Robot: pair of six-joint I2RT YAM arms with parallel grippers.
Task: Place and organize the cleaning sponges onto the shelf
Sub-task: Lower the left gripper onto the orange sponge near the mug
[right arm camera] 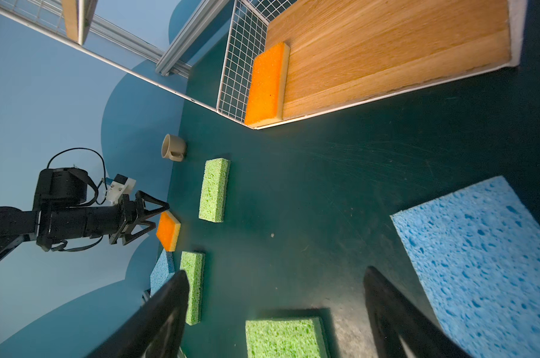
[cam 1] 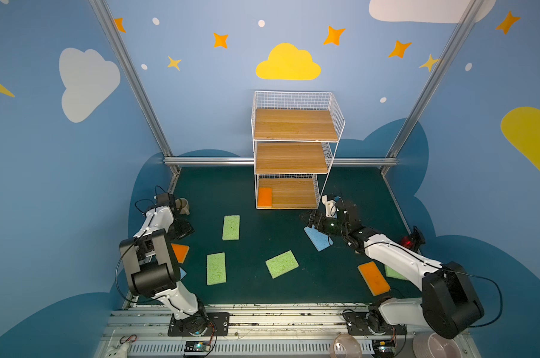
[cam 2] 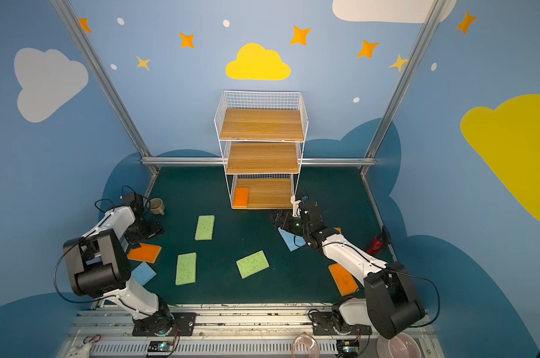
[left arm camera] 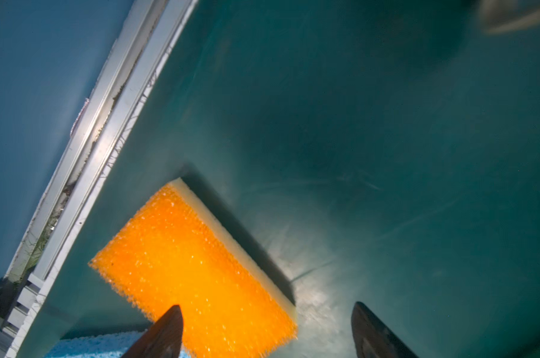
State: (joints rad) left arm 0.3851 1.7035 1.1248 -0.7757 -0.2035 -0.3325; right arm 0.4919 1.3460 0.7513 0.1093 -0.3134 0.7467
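Observation:
The shelf stands at the back of the table, with one orange sponge on its bottom board. My left gripper is open over one end of another orange sponge. My right gripper is open and empty above the table, beside a blue sponge. Three green sponges lie mid-table. A further orange sponge lies under the right arm.
A beige mug stands at the back left near the frame rail. A second blue sponge lies by the left arm. A green sponge is partly hidden under the right arm. A red object sits at the right edge.

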